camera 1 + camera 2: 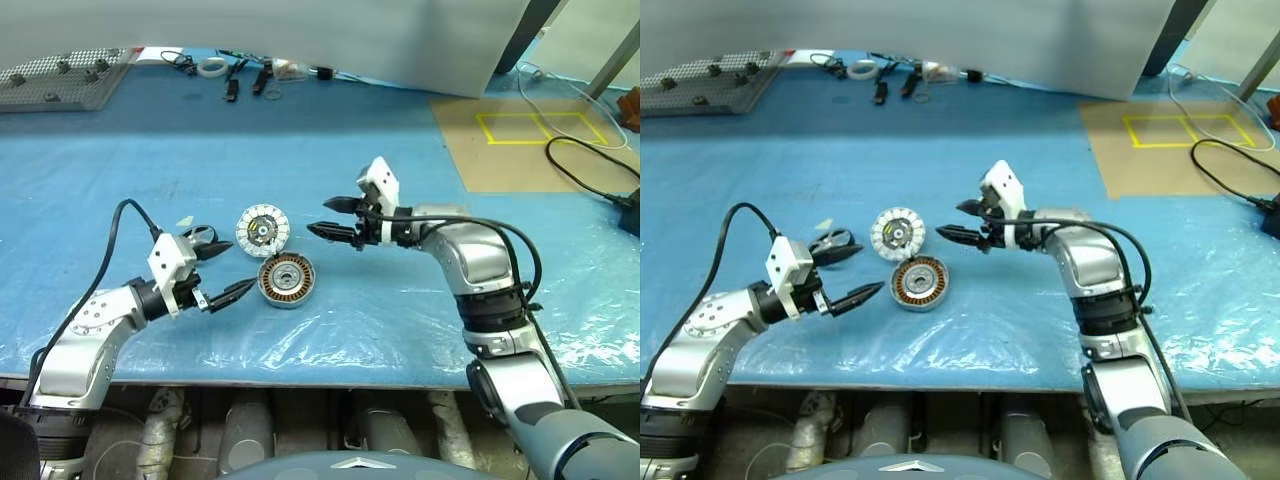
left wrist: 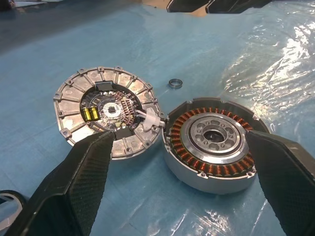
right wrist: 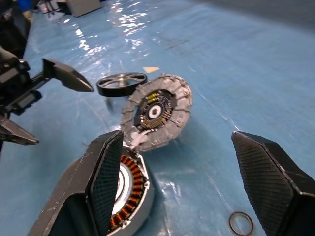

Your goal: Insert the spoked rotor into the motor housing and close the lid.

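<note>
The motor housing (image 1: 287, 279), a silver can with copper windings, lies open side up near the table's front. The lid (image 1: 262, 230) touches its far-left edge and rests tilted, with its white-segmented face up. The spoked rotor (image 3: 111, 90), a small black wheel, lies flat on the blue sheet left of the lid, by the upper finger of my left gripper. My left gripper (image 1: 226, 270) is open and empty just left of the housing. My right gripper (image 1: 318, 217) is open and empty, hovering to the right of the lid and housing and pointing at them.
A small metal ring (image 2: 175, 83) lies on the sheet just behind the housing. At the back stand a perforated board (image 1: 60, 80), a tape roll (image 1: 211, 67) and small tools. Cardboard with a yellow square (image 1: 530, 140) and a black cable (image 1: 590, 180) lie at the right.
</note>
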